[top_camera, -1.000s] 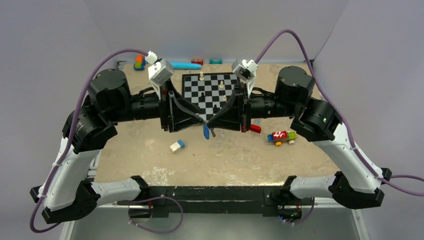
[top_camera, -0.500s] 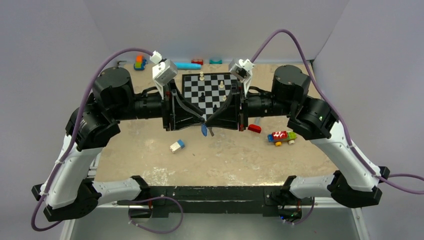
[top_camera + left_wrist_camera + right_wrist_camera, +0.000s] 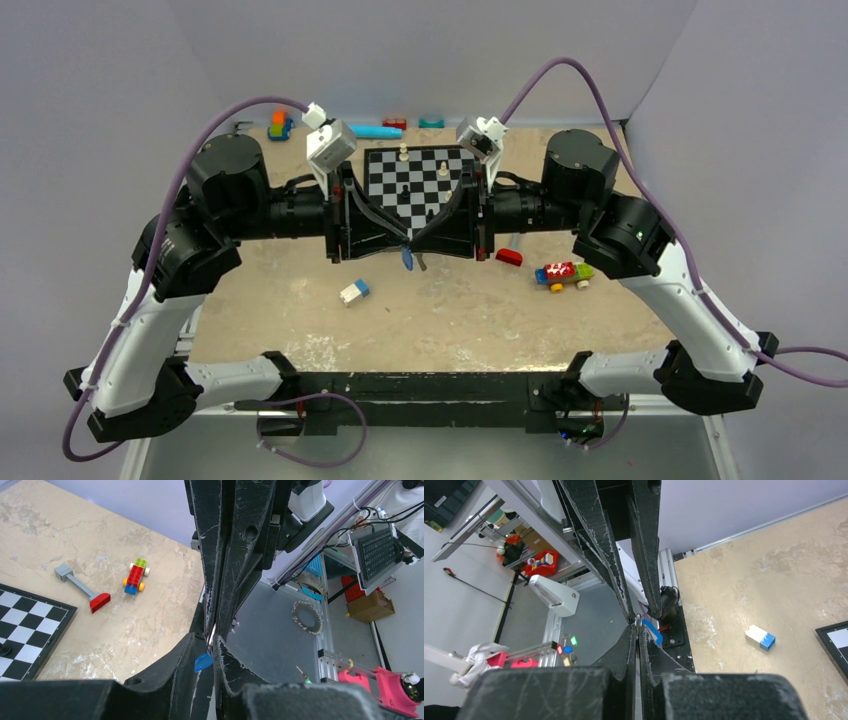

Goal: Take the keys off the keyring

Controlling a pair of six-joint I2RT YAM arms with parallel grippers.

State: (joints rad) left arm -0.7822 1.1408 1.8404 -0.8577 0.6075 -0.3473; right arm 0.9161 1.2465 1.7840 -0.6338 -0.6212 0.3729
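My two grippers meet tip to tip above the table, in front of the chessboard (image 3: pixel 385 165). The left gripper (image 3: pixel 404 243) is partly open, and the right gripper (image 3: pixel 416 244) is closed on a thin metal keyring (image 3: pixel 638 620) pinched between its tips. The key, with its bright blue oval head (image 3: pixel 407 259), hangs just below the tips. The blue head also shows in the left wrist view (image 3: pixel 203 662), beside my left gripper (image 3: pixel 209 639), and in the right wrist view (image 3: pixel 651 631), just past my right gripper (image 3: pixel 638 626). The key's blade shows beside the blue head in the top view.
A white-and-blue block (image 3: pixel 353 291) lies on the table at front left. A grey tool with a red head (image 3: pixel 510 257) and a red toy car (image 3: pixel 563 273) lie at the right. Several chess pieces stand on the board. Coloured blocks (image 3: pixel 279 125) and a blue bar (image 3: pixel 372 131) lie along the back.
Both grippers have drifted slightly back toward the chessboard, still joined at the tips. The blue key moved with them, a little left and up.
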